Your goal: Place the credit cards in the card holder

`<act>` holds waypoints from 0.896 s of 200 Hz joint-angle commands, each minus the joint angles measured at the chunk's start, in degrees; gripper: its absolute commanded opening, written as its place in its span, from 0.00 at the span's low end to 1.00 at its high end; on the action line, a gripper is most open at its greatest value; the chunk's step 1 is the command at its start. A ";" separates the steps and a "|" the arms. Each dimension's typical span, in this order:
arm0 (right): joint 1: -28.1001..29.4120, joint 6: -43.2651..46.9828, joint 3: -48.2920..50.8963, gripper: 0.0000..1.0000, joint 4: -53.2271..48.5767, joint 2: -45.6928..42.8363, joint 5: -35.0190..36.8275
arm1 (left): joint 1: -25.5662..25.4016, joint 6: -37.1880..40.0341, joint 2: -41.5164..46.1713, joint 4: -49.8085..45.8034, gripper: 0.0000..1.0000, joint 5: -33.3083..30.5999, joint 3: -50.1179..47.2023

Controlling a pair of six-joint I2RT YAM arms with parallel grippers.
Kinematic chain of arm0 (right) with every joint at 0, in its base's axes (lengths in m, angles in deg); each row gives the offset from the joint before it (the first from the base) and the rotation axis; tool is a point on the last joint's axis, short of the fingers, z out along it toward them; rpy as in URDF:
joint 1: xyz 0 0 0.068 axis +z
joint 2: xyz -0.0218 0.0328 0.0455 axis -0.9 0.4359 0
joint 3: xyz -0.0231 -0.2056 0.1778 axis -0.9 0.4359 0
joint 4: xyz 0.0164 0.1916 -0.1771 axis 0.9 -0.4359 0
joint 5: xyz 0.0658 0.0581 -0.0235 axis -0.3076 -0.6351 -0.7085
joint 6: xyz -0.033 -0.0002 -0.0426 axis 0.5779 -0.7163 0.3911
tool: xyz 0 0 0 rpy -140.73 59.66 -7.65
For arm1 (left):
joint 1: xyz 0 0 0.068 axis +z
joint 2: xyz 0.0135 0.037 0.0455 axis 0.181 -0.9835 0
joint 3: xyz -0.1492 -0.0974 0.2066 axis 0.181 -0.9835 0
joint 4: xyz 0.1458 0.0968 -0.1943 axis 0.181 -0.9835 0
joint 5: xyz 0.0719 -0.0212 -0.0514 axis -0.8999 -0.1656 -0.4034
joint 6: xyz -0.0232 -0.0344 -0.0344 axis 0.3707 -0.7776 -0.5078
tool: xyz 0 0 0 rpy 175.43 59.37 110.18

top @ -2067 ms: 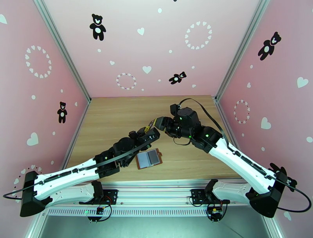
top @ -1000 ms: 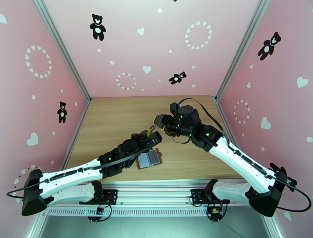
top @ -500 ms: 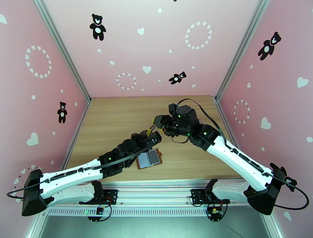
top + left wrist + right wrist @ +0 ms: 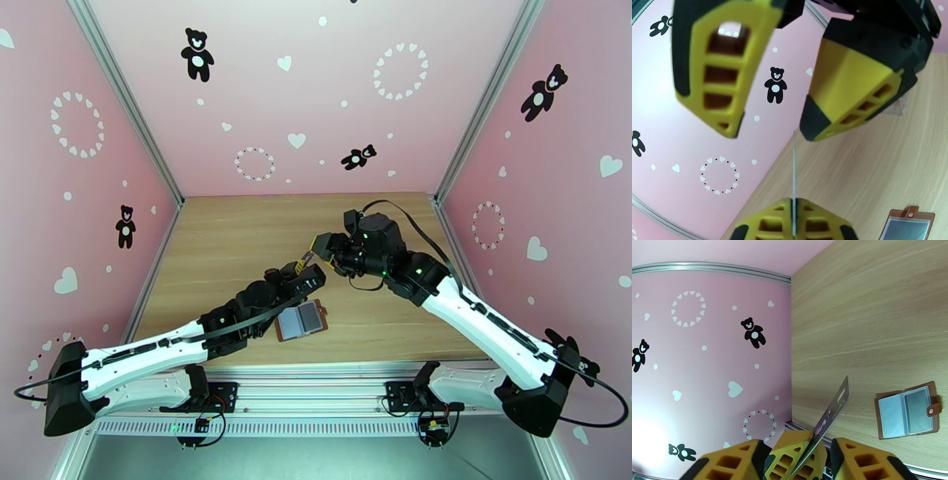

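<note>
The left gripper (image 4: 308, 275) hangs in the air just beyond the far edge of the card holder (image 4: 904, 410). Its jaws are clamped tight on the lower end of a dark credit card (image 4: 832, 409), which stands on edge at a tilt with pale print on its face. The right gripper (image 4: 318, 245) faces it from farther beyond the card holder, jaws spread partway, with one yellow finger (image 4: 723, 67) on either side of the card's free end. The card stands nearer one finger than the other; neither is seen pressing on it, and the right gripper grasps nothing. The card holder lies flat and open on the wooden table (image 4: 229, 237), nearer the arm bases than both grippers. Its two greyish see-through pockets face up and its brown snap tab sticks out past one edge. One pocket looks darker than the other; whether a card sits inside cannot be told. The raised card is apart from the card holder.
</note>
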 commanded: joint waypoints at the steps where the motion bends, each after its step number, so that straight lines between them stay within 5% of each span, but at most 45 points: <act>1: -0.33 -0.81 -0.49 0.50 -0.34 1.59 -1.09 | 0.51 0.77 -0.15 1.86 0.00 0.75 -0.64; 56: -0.68 -1.44 -1.51 0.49 0.27 4.39 -1.98 | 0.62 0.91 0.06 1.86 0.00 1.09 -0.55; 134: -0.86 -1.87 -2.64 0.26 0.28 5.72 -2.04 | 0.59 0.96 -0.01 1.12 0.00 1.18 -0.34; 159: -1.10 -2.70 -2.74 0.14 1.01 5.72 -2.46 | 0.53 0.56 -0.05 0.37 0.11 1.37 -0.06; 179: -1.62 -3.24 -3.07 0.07 2.19 6.06 -2.87 | 0.53 -0.28 0.16 0.05 0.36 0.97 -0.20</act>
